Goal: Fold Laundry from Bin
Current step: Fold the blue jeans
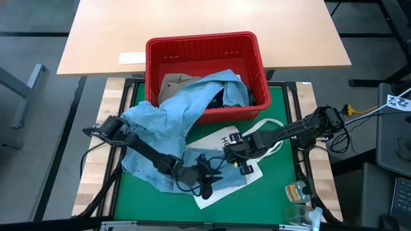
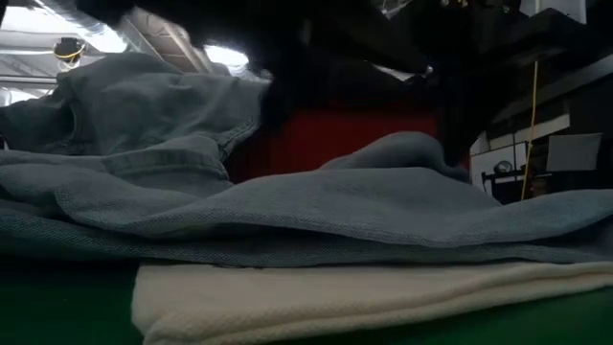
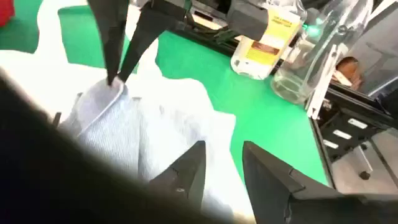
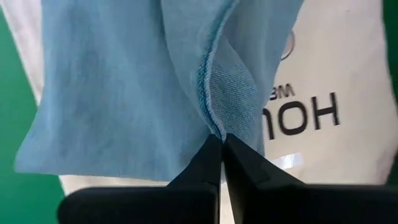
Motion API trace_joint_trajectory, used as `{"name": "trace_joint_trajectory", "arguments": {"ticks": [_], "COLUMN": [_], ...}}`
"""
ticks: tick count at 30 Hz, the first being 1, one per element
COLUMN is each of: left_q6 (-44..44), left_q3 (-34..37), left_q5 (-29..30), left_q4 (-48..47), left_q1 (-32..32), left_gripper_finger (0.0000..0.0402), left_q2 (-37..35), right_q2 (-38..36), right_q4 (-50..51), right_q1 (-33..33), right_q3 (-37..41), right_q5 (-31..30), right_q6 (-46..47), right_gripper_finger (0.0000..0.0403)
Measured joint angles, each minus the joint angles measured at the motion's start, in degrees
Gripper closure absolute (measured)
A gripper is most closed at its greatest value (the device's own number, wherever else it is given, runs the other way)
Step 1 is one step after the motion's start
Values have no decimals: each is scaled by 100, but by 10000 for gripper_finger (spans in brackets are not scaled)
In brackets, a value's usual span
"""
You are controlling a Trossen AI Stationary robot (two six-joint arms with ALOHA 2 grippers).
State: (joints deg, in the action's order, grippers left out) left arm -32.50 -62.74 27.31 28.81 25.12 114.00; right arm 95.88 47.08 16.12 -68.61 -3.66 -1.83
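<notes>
The light blue denim garment (image 1: 173, 119) hangs out of the red bin (image 1: 204, 45) over its near rim, and its lower part lies on the white tote bag (image 1: 218, 138) and the green mat. A tan garment (image 1: 174, 85) and a dark one (image 1: 218, 97) lie inside the bin. My right gripper (image 4: 221, 142) is shut on the denim above the tote. My left gripper (image 3: 224, 168) stands open just above the denim's near part (image 3: 118, 143). It points almost level toward the right gripper (image 3: 118, 74), with nothing between its fingers. My right gripper pinches a raised, seamed fold of the denim (image 4: 217, 127) between its two fingertips. The fingers come steeply from above, pointing down. The cloth rises to a small peak (image 3: 107, 93) at the fingers, while the rest lies slack on the tote and the mat.
A bottle with a yellow label (image 3: 264, 46) and a clear container (image 1: 300, 192) stand at the mat's near right corner. A wooden table (image 1: 205, 19) lies behind the bin. In the low view the denim (image 2: 287, 206) and the tote (image 2: 364, 302) fill the foreground.
</notes>
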Motion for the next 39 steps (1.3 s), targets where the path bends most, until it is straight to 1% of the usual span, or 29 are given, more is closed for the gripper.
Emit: {"name": "trace_joint_trajectory", "arguments": {"ticks": [4,9,12,16,21,25,27,34,36,39], "left_q6": [10,9,6,-124,-119,-122,-122,-122,-124,-122], "left_q3": [0,0,-3,-24,-28,-23,-22,-17,-15,-15], "left_q5": [-315,-683,-908,-1137,-1190,-1226,-1226,-1252,-1274,-1358], "left_q4": [272,249,42,-193,-331,-364,-373,-379,-379,-379], "left_q1": [-211,-315,-314,-321,-299,-299,-299,-295,-295,-273], "left_gripper_finger": [301,301,301,301,301,301,301,301,301,301], "left_q2": [319,698,899,1005,1007,1012,1013,1018,1020,1021], "right_q2": [0,0,0,0,0,0,0,0,0,0], "right_q4": [-80,-81,-100,-106,-103,-113,-108,-67,-52,-16], "right_q1": [-2,0,0,2,7,9,9,2,-2,-13], "right_q3": [1,3,3,3,3,3,3,3,3,3], "right_q5": [-140,-142,-211,-670,-1378,-1788,-1809,-1523,-1426,-1483], "right_q6": [29,30,35,47,44,33,-4,-14,3,3], "right_gripper_finger": [393,393,393,393,393,393,393,389,375,332]}}
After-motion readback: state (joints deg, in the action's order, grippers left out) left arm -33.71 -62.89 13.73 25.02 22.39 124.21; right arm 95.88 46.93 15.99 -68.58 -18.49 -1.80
